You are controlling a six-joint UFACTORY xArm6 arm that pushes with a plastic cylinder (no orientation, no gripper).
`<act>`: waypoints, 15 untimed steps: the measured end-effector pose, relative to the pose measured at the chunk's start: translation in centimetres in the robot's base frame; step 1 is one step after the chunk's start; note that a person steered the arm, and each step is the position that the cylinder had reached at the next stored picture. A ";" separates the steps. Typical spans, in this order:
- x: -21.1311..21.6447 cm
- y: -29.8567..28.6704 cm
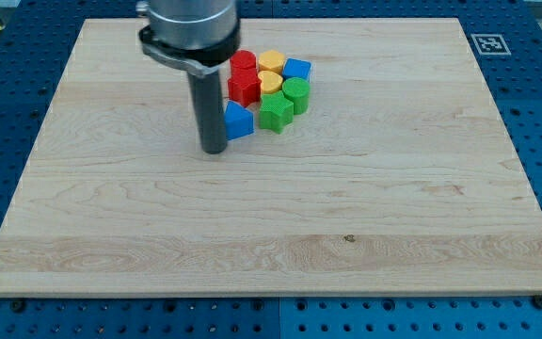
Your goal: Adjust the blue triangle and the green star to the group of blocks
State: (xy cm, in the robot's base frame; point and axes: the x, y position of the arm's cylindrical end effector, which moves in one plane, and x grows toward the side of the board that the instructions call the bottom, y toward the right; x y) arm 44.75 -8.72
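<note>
Blue triangle point(238, 121) touches my tip point(214, 150), beside green star point(274, 112).

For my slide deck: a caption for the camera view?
My tip beside the blue triangle, nudging it toward the green star and clustered blocks.

My tip point(215, 149) rests on the wooden board point(252, 235), touching or just beside the blue triangle point(238, 121) on its view's-right side. Beyond that triangle, further to the view's right, sits the green star point(274, 111), with a green cylinder point(296, 93) behind it. Toward the view's top from my tip cluster the red blocks point(244, 80), two yellow blocks point(271, 72) and a second blue block point(296, 69), all packed together.
</note>
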 end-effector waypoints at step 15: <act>-0.9 3.7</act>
State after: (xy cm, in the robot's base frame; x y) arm 43.82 -5.06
